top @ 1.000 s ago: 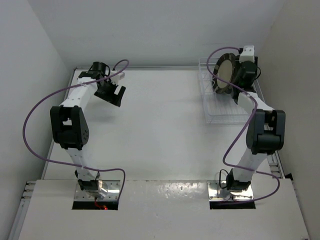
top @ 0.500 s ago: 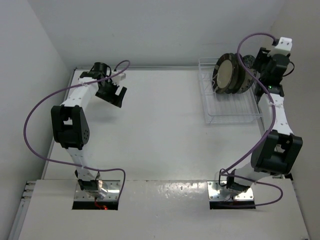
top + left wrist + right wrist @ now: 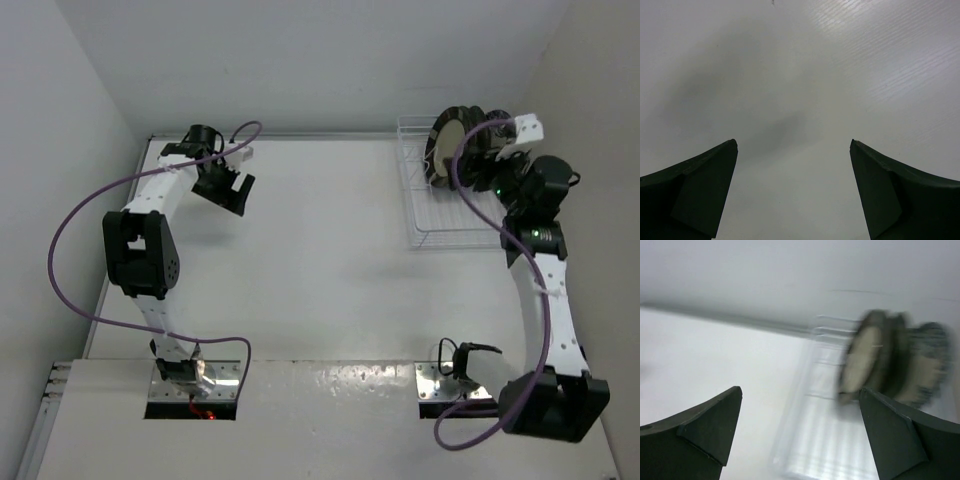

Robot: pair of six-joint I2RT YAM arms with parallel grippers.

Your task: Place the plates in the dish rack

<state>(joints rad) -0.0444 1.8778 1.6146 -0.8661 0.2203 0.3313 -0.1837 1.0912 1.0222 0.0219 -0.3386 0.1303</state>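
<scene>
Ceramic by the look of them, so I'd treat the plates (image 3: 452,150) as stiff, fairly heavy for a two-finger pinch, slick on the glaze and easy to chip against wire. If one needed shifting, I'd pinch the rim at the top edge, where it stands clear of the tines, rather than go anywhere near the face. Right now they stand on edge, packed close together at the far end of the dish rack (image 3: 450,215) in the far right corner of the table (image 3: 320,250). I can't count them for sure, since the wrist view is smeared. The right gripper (image 3: 800,389) is spread wide with nothing in it. From its own camera the plates sit ahead and off to the right of the fingers, near but not touching. The left gripper (image 3: 792,142) is also spread and empty, hanging over bare tabletop at the far left, well apart from the rack. I don't see any loose plate on the table, so loading looks done or close to it.
</scene>
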